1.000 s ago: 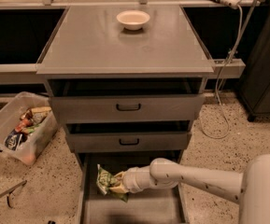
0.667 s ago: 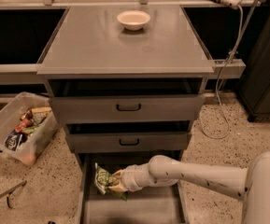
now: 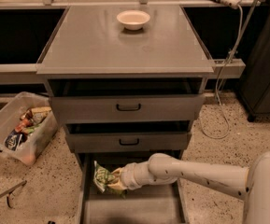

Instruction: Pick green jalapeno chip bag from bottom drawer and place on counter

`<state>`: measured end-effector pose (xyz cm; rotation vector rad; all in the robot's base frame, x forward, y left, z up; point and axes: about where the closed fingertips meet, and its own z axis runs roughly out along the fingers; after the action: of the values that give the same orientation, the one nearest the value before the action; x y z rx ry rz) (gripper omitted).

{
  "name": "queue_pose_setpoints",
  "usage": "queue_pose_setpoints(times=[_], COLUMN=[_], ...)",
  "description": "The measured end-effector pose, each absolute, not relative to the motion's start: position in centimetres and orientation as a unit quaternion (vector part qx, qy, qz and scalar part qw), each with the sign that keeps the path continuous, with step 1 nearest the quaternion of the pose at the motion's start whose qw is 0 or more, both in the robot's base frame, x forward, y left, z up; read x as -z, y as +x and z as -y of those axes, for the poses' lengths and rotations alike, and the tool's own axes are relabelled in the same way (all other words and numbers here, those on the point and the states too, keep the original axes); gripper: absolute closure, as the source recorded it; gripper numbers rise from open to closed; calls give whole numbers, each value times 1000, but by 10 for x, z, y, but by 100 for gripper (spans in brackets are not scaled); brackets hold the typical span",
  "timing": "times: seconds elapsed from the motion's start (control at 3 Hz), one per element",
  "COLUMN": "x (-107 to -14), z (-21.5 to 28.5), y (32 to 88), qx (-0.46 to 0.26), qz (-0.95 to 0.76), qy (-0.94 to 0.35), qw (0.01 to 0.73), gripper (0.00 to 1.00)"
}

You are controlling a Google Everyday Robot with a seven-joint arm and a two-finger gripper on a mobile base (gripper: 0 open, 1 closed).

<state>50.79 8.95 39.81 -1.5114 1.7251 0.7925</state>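
The green jalapeno chip bag [image 3: 102,176] is a wrinkled green packet held at the left side of the open bottom drawer [image 3: 139,209], just above its grey floor. My gripper [image 3: 113,179] reaches in from the right on a white arm and is shut on the bag's right edge. The counter [image 3: 102,45] is the broad grey top of the cabinet above, with a white bowl [image 3: 133,19] near its back.
Two shallower drawers with black handles [image 3: 128,107] stand partly pulled out above the bottom drawer. A clear plastic bin [image 3: 17,127] of snack packets sits on the floor at the left. A cable [image 3: 221,111] hangs at the right.
The gripper and the bag have shifted slightly left and up inside the bottom drawer. The grip on the bag has stayed the same.
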Motion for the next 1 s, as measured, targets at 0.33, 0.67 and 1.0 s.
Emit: queue_pose_setpoints(times=[0.33, 0.67, 1.0], x=[-465, -582, -703], z=[-78, -56, -41], y=[531, 561, 581], qx=[-299, -294, -303], qz=[-645, -613, -569], qy=[-584, -574, -572], qw=[392, 456, 507], gripper=[100, 100, 100])
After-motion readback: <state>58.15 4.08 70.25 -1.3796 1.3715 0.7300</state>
